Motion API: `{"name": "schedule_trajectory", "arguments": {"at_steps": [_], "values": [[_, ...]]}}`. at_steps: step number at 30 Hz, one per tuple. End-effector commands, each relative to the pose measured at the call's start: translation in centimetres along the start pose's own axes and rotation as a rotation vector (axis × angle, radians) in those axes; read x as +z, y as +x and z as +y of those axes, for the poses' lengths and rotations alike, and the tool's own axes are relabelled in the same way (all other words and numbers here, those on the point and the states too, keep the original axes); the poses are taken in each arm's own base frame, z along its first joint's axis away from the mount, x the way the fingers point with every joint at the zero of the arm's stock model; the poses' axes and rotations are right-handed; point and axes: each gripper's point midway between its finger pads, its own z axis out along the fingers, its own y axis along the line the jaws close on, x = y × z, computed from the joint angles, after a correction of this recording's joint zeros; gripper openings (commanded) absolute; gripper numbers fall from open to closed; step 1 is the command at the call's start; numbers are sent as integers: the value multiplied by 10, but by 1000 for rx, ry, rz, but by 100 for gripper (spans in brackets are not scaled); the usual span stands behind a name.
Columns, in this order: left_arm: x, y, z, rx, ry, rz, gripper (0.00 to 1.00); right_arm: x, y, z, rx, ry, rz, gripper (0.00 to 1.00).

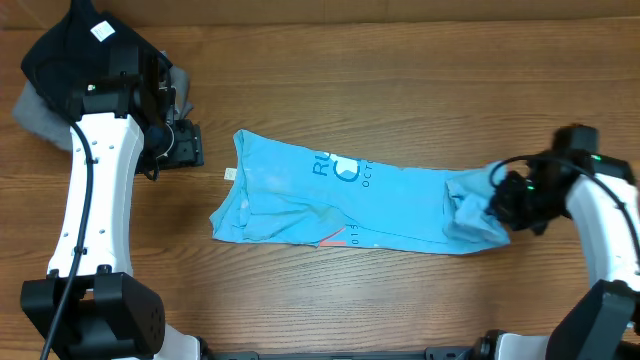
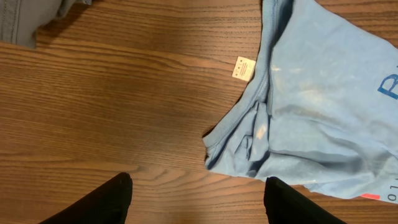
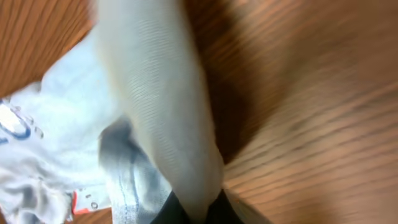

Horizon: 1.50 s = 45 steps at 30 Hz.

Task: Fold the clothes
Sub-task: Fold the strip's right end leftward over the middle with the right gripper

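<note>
Right hand (image 1: 498, 198) tight on T-shirt (image 1: 300, 200) end

A light blue T-shirt (image 1: 330, 205) is lying across the wooden table (image 1: 400, 90) as a long, rumpled band. Its small white tag (image 1: 230, 174) is sticking out at the left end, blue and white lettering (image 1: 340, 168) is facing up, and the right end is bunching upward.

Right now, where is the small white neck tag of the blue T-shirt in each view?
Overhead: neck tag left of centre, beside the T-shirt left edge.
Left wrist: right of centre, near the top.
Right wrist: not in it.
Shared landmark: the T-shirt's blue fabric.
</note>
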Motion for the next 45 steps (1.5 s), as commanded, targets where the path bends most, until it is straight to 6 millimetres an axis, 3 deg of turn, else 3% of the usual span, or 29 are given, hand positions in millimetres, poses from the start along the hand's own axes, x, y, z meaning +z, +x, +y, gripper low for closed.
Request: {"name": "schedule_trajectory", "arguments": {"at_steps": [1, 9, 15, 26, 33, 40, 42, 43, 44, 45], "values": [[-11, -4, 1, 9, 1, -36, 70, -4, 4, 35, -80, 1, -48, 4], [-11, -3, 1, 9, 1, -35, 71, 17, 33, 106, -297, 78, -162, 4], [-11, -3, -3, 9, 28, -34, 71, 30, 44, 148, -462, 109, -298, 4], [-11, -3, -4, 9, 29, -33, 70, 67, 70, 156, -561, 160, -216, 4], [-11, -3, -4, 9, 29, -33, 70, 72, 93, 176, -666, 126, -222, 4], [-11, -3, -4, 10, 29, -33, 70, 73, 102, 174, -683, 130, -195, 4], [-11, -3, -4, 9, 29, -33, 70, 75, 107, 176, -691, 108, -169, 16], [-11, -3, -4, 9, 29, -33, 71, 75, 109, 177, -691, 102, -160, 34], [-11, -3, -4, 10, 29, -33, 71, 75, 111, 178, -693, 94, -151, 46], [-11, -3, -4, 10, 29, -33, 71, 72, 113, 179, -701, 87, -143, 47]]}}
